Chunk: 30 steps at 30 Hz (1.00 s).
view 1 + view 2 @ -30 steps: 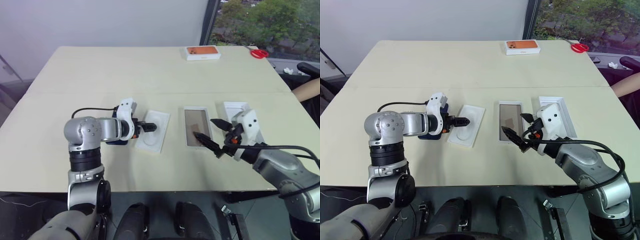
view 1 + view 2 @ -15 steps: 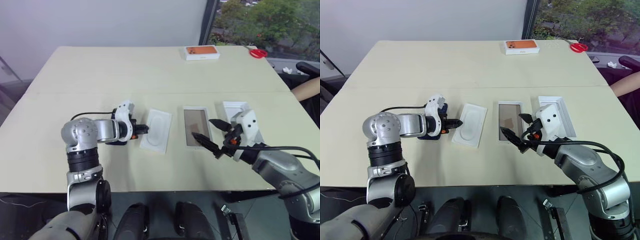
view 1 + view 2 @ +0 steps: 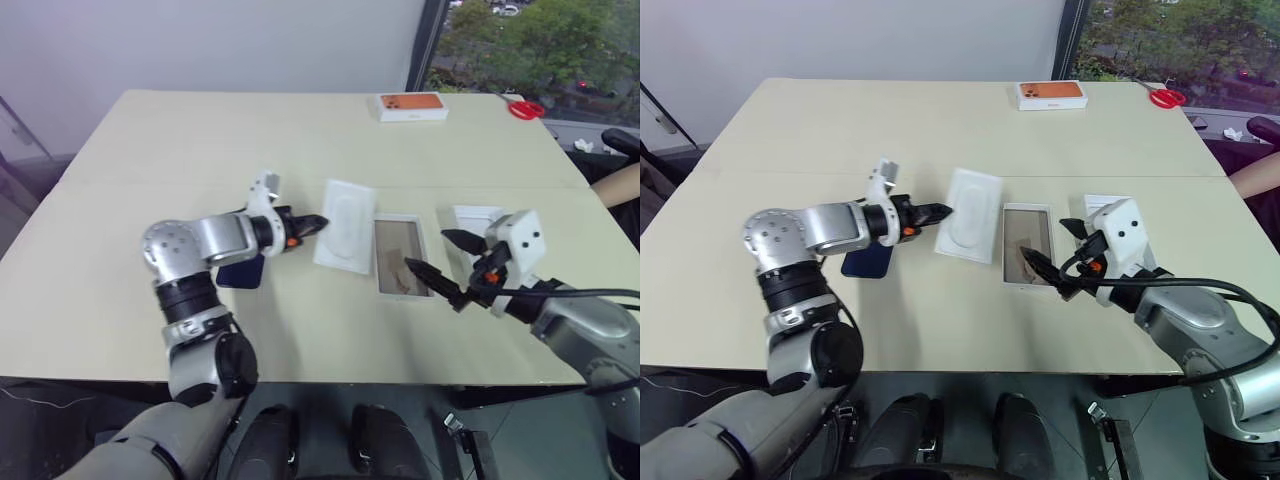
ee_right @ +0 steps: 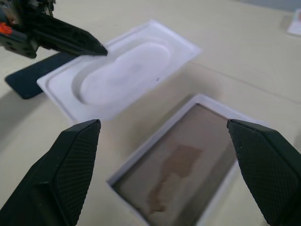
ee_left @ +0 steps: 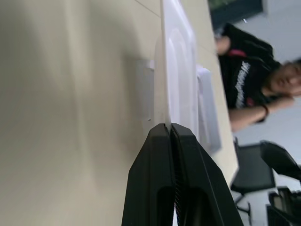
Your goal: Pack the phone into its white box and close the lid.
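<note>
Phone [image 3: 868,260] lies flat on the desk [image 3: 820,130] under the left arm, well apart from the white box [image 3: 1026,246], whose brownish floor is bare. Left tool [image 3: 943,211] is clamped on the near edge of the thin white insert [image 3: 970,214], holding it tilted off the desk beside the box. Right tool [image 3: 438,267] hovers spread wide over the box's near end. Judged step: placing the insert; next calls for lining it up with the tray. Lid [image 3: 478,222] waits behind the right tool.

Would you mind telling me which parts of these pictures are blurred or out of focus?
Left wrist view: the insert pinched by the left gripper goes soft with distance, and the person behind is blurred. Right wrist view: the right gripper's fingertips are sharp; the white box is softer.
</note>
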Tool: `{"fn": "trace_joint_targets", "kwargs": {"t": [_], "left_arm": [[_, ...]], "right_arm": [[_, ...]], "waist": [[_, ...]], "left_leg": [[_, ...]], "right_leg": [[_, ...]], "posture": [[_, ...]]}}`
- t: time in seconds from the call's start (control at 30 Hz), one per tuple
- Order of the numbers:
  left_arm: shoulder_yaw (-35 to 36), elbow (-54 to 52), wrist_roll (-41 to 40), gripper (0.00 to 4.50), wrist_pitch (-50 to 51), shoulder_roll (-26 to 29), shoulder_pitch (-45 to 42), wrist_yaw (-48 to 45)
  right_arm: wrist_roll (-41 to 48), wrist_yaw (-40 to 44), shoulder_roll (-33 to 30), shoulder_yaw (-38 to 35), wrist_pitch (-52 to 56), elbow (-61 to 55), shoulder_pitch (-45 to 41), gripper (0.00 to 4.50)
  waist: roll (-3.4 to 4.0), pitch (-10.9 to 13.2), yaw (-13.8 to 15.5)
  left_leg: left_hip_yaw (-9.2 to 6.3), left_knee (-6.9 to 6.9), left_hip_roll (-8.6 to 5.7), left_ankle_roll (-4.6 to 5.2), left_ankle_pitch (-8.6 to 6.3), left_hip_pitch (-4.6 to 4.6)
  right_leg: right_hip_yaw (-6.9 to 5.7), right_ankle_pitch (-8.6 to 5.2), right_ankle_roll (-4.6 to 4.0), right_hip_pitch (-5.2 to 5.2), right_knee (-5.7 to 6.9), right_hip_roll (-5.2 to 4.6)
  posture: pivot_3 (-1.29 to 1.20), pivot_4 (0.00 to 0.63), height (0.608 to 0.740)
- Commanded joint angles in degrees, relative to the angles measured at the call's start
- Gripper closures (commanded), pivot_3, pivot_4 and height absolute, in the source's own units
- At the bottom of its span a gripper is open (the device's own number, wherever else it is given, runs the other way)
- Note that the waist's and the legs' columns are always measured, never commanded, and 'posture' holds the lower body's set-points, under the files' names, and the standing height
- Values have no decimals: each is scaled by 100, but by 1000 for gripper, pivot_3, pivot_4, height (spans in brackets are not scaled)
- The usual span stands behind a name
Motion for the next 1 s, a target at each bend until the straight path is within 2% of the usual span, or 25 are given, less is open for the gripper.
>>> {"fn": "trace_joint_targets", "kwargs": {"t": [0.03,0.23,0.4,0.77,1.0], "left_arm": [[85,-141,189,4461,-108,-428,-261,329],[-91,133,590,4461,-451,-1067,-375,802],[-274,408,649,4461,-637,-1285,-437,924],[-561,618,332,4461,-878,-1204,-385,660],[-669,566,-5,4461,-543,-1244,-222,435]], "right_arm": [[-54,67,-101,-318,-149,-61,121,0],[-90,-34,-47,-489,-167,-24,140,0],[-95,-136,12,-513,-160,-94,242,0],[-76,-289,92,-490,-179,-215,383,0],[-77,-283,83,-446,-214,-154,332,0]], "waist": [[0,0,-3],[-3,2,-4],[-6,4,14],[-7,4,0],[-7,4,2]], "left_leg": [[0,0,1,0,0,1],[2,-1,7,1,0,5],[0,0,4,1,0,1],[0,0,3,1,0,1],[0,0,3,1,0,1]], "right_leg": [[0,0,0,0,1,1],[1,-1,-1,0,2,9],[0,-1,-1,0,1,7],[0,-1,-1,0,1,7],[0,-1,-1,0,1,7]], "posture": [[0,150,740],[0,150,740],[0,150,740],[0,150,740],[0,150,740]]}}
